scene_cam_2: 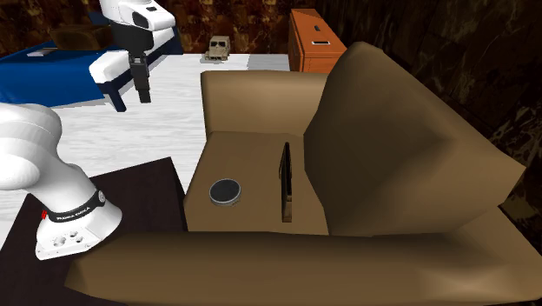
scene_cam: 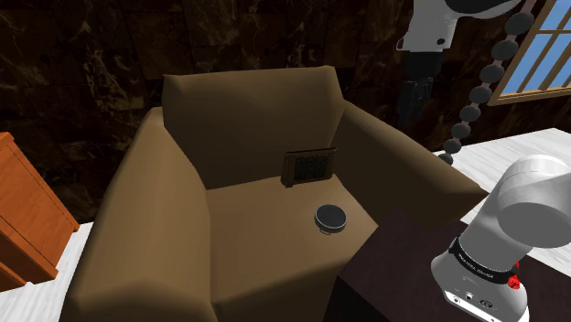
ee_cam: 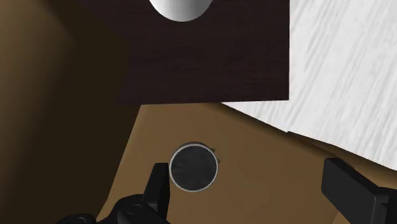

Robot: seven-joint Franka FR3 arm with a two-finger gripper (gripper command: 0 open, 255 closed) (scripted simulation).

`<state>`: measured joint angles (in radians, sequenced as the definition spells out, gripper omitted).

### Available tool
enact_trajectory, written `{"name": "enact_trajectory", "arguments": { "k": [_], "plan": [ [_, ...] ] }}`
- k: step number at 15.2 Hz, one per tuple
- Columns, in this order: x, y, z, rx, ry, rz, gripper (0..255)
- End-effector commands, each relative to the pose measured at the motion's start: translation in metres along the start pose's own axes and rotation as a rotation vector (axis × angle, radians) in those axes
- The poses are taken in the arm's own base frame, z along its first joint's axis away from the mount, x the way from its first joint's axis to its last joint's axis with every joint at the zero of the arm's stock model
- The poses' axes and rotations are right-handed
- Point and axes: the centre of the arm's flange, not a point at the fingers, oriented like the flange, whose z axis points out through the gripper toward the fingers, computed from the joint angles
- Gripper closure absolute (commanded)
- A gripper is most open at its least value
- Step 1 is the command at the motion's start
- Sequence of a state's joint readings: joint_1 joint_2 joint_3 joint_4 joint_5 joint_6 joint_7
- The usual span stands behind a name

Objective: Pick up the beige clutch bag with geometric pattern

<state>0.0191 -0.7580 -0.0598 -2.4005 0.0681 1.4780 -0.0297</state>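
Three views logged, one item sought.

1. Shoulder view. Brown armchair [scene_cam: 165,220], soft padded shape with rounded armrests and a matte cover. Clutch bag [scene_cam: 309,166]: a flat, thin rectangle standing on edge on the seat, a little in front of the backrest. It reads brown here, with a darker lattice panel on its face. Round dark disc [scene_cam: 330,217] with a paler rim lies flat on the seat at 5 o'clock of the clutch bag. My gripper [scene_cam: 417,96] hangs high at 1 o'clock of the clutch bag, well apart from it, above the near armrest. Dark stand [scene_cam: 393,265] sits at 4 o'clock of the seat; an orange cabinet [scene_cam: 23,215] is at 9 o'clock.

2. Second exterior view. The clutch bag [scene_cam_2: 286,182] shows edge-on as a slim upright slab just clear of the backrest. The disc [scene_cam_2: 227,191] lies at 9 o'clock of it. The gripper [scene_cam_2: 141,87] points downward at 10 o'clock of the bag, outside the armrest.

3. Wrist view. The fingers [ee_cam: 156,184] stand wide apart with nothing between them, so the jaws are released. The disc [ee_cam: 194,167] lies on the seat beyond them, and the stand [ee_cam: 203,57] with its dark wood grain lies past that.

Step in hand, as I judge it: approach, with no grasp begun. The next move calls for carrying the hand across toward the backrest, turning the wrist to straddle the bag's thin top edge, then descending and clear of the disc.
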Motion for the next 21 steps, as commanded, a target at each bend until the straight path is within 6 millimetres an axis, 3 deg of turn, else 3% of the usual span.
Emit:
{"name": "enact_trajectory", "arguments": {
  "k": [1, 11, 21],
  "plan": [
    [0.000, 0.000, 0.000, 0.000, 0.000, 0.000, 0],
    [0.086, 0.057, 0.066, -0.038, 0.057, -0.290, 0],
    [0.189, 0.089, 0.125, -0.076, 0.114, -0.580, 0]
  ]
}}
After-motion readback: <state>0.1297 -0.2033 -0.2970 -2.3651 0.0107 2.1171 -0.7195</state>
